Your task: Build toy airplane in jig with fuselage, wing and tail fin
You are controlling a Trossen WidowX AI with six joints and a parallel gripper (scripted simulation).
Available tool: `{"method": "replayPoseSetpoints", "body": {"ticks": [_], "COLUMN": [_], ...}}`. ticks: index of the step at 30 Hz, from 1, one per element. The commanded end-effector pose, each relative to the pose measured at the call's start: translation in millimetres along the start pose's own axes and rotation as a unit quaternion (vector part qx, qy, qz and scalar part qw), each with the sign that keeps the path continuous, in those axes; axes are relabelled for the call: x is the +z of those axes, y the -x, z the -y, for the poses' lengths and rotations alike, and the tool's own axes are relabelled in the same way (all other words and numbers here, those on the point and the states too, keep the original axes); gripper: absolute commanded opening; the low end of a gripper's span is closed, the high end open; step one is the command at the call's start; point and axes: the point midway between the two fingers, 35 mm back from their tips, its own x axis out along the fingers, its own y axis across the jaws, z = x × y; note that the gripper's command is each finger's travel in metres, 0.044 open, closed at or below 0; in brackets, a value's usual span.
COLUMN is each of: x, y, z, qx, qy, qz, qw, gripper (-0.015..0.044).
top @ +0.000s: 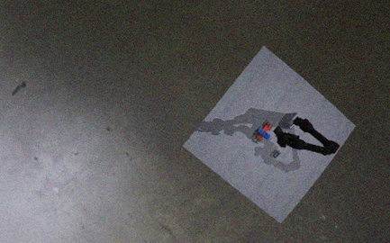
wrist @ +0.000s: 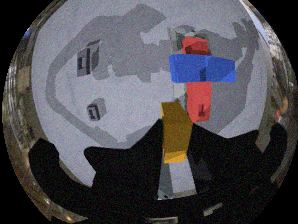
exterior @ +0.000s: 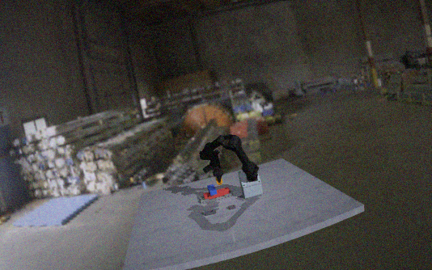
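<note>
The red fuselage lies along the grey cradle. The blue wing lies crosswise on top of it; whether its tab is fully down is hidden. A dark socket shows near the fuselage's near end in the wrist view. My gripper is shut on the yellow tail fin. The fin hangs from the fingertips above table height, beside the fuselage's tail end in the wrist view and not touching it visibly.
Two small grey holders stand on the table, a larger one and a smaller one, left of the cradle in the wrist view. A pale box stands at the arm's base. The arm's shadow crosses the table.
</note>
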Motion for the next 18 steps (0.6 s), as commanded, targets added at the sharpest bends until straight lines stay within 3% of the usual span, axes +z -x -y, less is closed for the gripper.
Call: {"method": "replayPoseSetpoints", "body": {"ticks": [1,18], "x": [-2,-17], "y": [-4,-23], "z": [16,65], "qx": [0.0,0.006], "qy": [0.005,0.024], "qz": [-0.001,-0.002], "qw": [1.0,1.0], "gripper": [0.0,0.0]}}
